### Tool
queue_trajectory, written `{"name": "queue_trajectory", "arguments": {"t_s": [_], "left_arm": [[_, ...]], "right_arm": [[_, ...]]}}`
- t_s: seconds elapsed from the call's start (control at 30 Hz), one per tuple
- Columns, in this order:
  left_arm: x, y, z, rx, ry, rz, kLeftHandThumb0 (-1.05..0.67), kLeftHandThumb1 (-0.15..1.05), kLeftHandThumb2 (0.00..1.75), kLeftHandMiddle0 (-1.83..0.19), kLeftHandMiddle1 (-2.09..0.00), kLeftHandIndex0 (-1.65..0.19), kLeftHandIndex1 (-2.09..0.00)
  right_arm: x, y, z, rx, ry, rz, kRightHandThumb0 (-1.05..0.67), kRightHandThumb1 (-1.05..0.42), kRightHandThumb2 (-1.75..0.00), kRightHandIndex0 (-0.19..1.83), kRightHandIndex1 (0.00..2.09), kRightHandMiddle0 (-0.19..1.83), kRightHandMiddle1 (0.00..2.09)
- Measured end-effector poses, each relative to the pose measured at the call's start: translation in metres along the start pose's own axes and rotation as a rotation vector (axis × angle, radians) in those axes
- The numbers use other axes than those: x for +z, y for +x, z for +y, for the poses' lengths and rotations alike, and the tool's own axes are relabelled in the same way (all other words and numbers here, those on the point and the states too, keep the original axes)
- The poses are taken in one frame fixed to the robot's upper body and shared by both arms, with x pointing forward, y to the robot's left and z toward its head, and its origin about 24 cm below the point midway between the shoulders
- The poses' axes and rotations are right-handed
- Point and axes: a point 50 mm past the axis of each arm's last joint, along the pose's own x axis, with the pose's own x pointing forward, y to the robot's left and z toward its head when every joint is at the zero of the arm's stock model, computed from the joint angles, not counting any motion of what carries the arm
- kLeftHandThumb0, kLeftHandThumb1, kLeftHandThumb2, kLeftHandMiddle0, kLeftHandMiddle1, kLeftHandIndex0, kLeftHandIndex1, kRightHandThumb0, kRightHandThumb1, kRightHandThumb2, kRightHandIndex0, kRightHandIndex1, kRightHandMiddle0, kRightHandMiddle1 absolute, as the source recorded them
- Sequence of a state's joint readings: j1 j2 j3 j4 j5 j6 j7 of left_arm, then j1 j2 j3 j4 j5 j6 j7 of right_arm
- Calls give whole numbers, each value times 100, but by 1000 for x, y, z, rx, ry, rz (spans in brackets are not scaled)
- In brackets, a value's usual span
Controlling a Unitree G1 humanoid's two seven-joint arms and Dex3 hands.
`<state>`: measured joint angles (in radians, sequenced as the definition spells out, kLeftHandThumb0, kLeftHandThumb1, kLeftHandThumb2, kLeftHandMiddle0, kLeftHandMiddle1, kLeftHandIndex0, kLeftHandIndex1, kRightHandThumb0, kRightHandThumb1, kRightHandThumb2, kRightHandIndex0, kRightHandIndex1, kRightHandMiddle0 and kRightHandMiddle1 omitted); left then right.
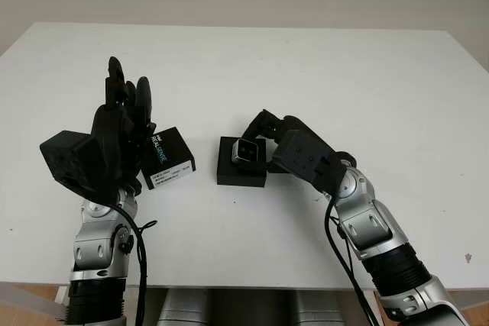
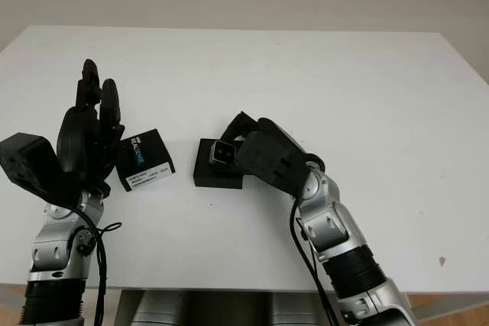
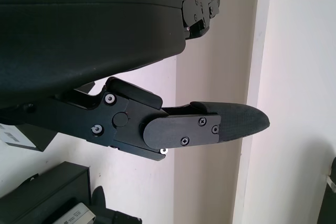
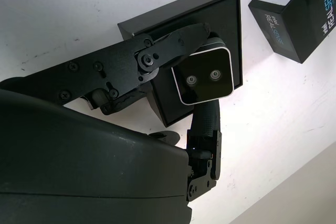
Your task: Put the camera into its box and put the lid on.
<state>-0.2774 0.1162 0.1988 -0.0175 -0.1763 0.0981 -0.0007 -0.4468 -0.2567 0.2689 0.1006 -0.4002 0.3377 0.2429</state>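
Fingers [image 4: 178, 38] of our right hand [image 1: 267, 143] are closed around the small silver camera [image 4: 203, 81], and we are holding it directly over the open black box [image 1: 242, 175], its two lenses facing up. We cannot tell whether the camera is touching the box floor or hanging just above it (its own body is covering its underside). That box is sitting on the white table [image 1: 321, 74], and we are taking it as our landmark. Just beside the box, on the side of our left arm, the black lid [image 1: 170, 159] with white printed lettering is lying on the table, apart from the box. Beyond the lid, still farther from the box, we are holding our left hand [image 1: 126, 124] raised above the table, open, grasping nothing.
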Motion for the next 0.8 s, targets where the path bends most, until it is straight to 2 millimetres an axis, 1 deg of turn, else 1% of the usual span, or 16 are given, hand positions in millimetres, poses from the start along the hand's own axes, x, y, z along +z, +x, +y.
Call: {"name": "queue_trajectory", "arguments": {"t_s": [0.13,0.17,0.2,0.27,0.33,0.37,0.43,0.53,0.63,0.8], "left_arm": [[1,0,0,2,3,-5,-74,105,46,19,-4,18,-2],[1,0,-1,1,-1,-7,-74,105,46,19,-4,19,-2],[2,0,-1,-1,-6,-9,-73,105,46,19,-3,19,-2],[3,0,-1,-4,-10,-15,-73,105,46,19,-3,19,-1],[4,0,-2,-5,-10,-18,-73,105,46,19,-2,19,-1],[4,0,-2,-5,-10,-18,-73,105,47,19,-2,19,-1],[4,-1,-2,-6,-9,-20,-73,105,47,19,-3,19,-1],[5,-1,-1,-6,-8,-25,-73,105,46,19,-3,19,-2],[7,-2,-1,-4,-8,-33,-73,105,46,19,-4,19,-2],[7,-2,-2,-6,-12,-34,-73,105,46,19,-3,19,-2]], "right_arm": [[3,1,0,5,-38,6,-41,-101,-5,36,6,18,181],[3,0,-1,9,-50,7,-43,-100,-5,33,5,12,174],[3,0,-1,16,-64,7,-46,-100,-5,30,3,6,162],[4,-1,-2,30,-90,6,-49,-99,-5,26,2,1,148],[4,-2,-2,40,-114,4,-52,-99,-5,20,1,-2,127],[4,-2,-2,44,-126,0,-53,-98,-5,18,1,-2,122],[4,-3,-3,46,-144,-10,-54,-99,-6,17,1,-1,117],[4,-3,-4,48,-160,-15,-55,-99,-5,18,3,5,110],[4,-3,-5,47,-173,-20,-54,-99,-5,19,4,9,105],[4,-4,-7,52,-191,-29,-55,-99,-5,19,4,9,101]]}}
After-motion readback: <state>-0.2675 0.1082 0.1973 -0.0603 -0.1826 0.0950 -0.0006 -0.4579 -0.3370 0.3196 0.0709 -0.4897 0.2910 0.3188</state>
